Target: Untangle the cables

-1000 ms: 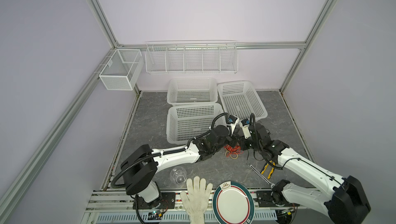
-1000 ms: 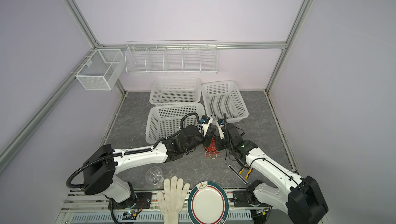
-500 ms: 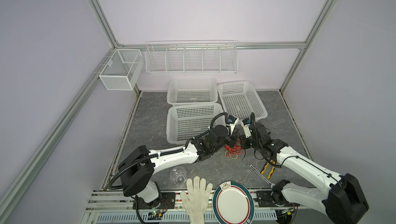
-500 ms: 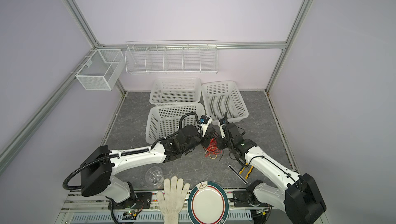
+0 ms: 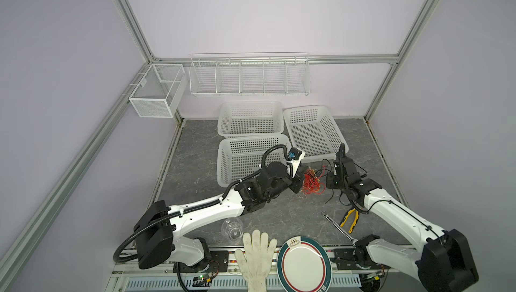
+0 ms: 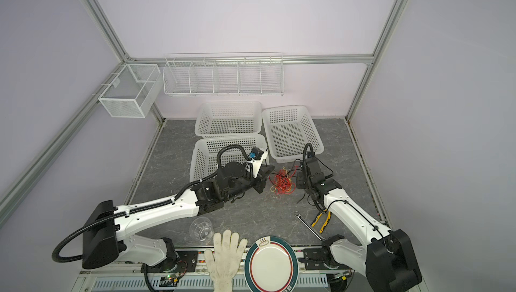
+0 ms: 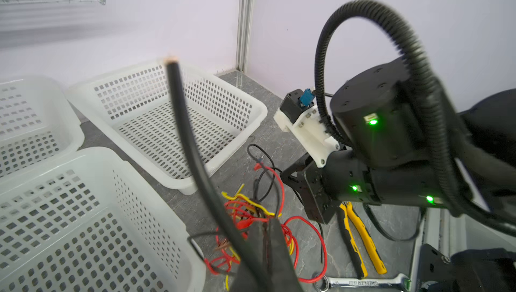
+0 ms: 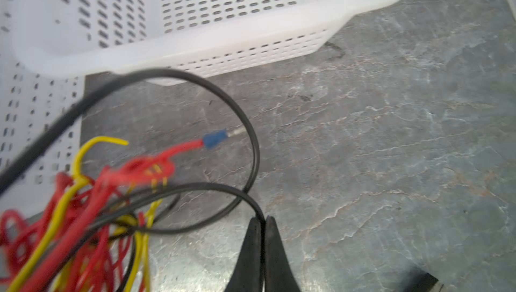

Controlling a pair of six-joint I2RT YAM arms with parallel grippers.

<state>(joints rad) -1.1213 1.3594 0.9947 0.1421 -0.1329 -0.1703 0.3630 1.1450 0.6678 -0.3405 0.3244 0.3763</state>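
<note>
My cables: one tangled bunch, mid-table.
In a top view I see the cables (image 5: 312, 184) as a small knot of thin loops on the grey tabletop (image 5: 201, 148). The red cable (image 8: 178, 148) makes up most of it, coiled many times, with one end capped by a blue sleeve (image 8: 214, 139). The yellow cable (image 8: 96, 139) threads through, its hooked tip free. The black cable (image 8: 247, 121) arcs wide out of the knot, pinched between my right gripper (image 8: 262, 222) tips. Its bare cut end stands up in the air by my left gripper (image 7: 269, 237).
</note>
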